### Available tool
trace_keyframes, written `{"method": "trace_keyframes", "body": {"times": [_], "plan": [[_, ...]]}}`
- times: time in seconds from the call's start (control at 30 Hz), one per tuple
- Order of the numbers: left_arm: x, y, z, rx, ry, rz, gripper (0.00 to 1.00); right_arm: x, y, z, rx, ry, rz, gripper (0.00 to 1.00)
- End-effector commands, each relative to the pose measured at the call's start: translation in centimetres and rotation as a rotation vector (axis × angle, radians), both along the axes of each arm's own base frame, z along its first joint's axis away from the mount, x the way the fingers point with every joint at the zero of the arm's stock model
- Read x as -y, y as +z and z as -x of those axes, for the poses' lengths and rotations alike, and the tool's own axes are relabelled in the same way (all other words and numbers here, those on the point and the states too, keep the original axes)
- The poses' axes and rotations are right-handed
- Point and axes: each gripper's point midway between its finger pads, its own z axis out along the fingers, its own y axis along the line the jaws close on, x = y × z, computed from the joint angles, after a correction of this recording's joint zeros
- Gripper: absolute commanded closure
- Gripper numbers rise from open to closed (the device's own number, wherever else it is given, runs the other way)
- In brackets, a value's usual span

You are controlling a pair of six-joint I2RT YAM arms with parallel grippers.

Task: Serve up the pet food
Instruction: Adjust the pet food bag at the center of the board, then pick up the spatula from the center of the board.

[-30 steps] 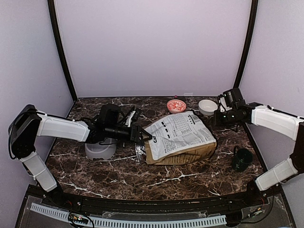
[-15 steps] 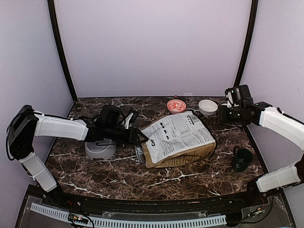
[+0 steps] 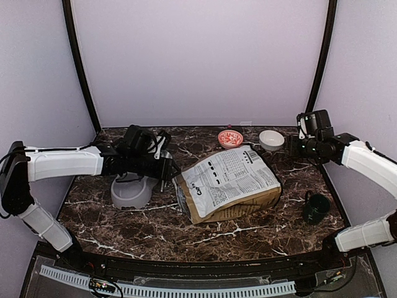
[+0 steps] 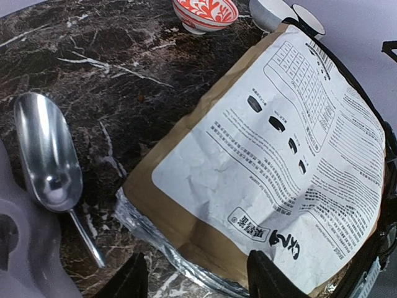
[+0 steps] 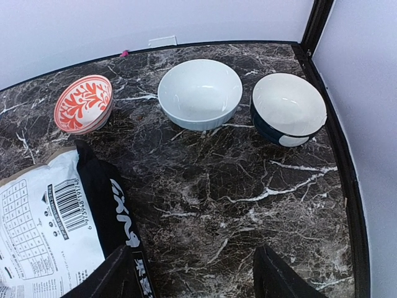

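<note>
Dark, white-veined marble table (image 3: 236, 231) boxed in by pale lilac walls; lying flat across its middle, a big printed paper bag (image 3: 231, 181), white label side up, silvery end towards the left. Left gripper (image 4: 197, 280) hovering just off that silvery end, fingers spread, pinching nothing; bag's foil lip showing below the gap. Just left of the bag, a shiny metal scoop (image 4: 44, 152) flat on the marble, hollow side up, thin handle towards the gripper; just beside it, under the left arm, a grey plastic double bowl (image 3: 131, 194). Right gripper (image 5: 192, 278) up by the far right corner, fingers likewise wide apart, gripping nothing; bag's dark far corner just beside one finger. Beyond, in a row along the back edge: red-and-white patterned bowl (image 5: 82, 103), plain white bowl (image 5: 200, 93), dark bowl with white inside (image 5: 289, 109). Dark cup (image 3: 316, 208) near the right edge, well apart from the bag. Of the pet food itself, nothing to be made out in any view; whether inside the bag, impossible to tell.
</note>
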Motion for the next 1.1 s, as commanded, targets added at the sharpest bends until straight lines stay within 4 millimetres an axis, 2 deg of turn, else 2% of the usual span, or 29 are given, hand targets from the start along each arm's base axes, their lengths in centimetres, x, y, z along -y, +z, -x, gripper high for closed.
{"method": "trace_keyframes", "body": {"times": [0.0,0.13,0.3,0.77,1.07], "plan": [[-2.9,2.4,-1.5,0.078,0.075,-0.131,0.42,0.5,0.8,-0.2,0.034,-0.023,-0.002,0.33],[-4.1,2.4,-2.6,0.060,0.120,-0.195,0.39,0.2,1.2,-0.3,0.038,-0.015,-0.012,0.32],[-4.3,0.2,-3.0,0.008,0.113,-0.258,0.39,0.3,1.0,0.1,0.030,-0.013,-0.013,0.31],[-5.0,-5.8,-4.3,-0.113,0.197,-0.399,0.52,0.2,0.8,0.5,0.023,-0.005,-0.027,0.31],[-5.3,-8.2,-4.9,-0.138,0.224,-0.449,0.58,0.1,0.5,0.4,0.016,-0.001,-0.019,0.31]]}}
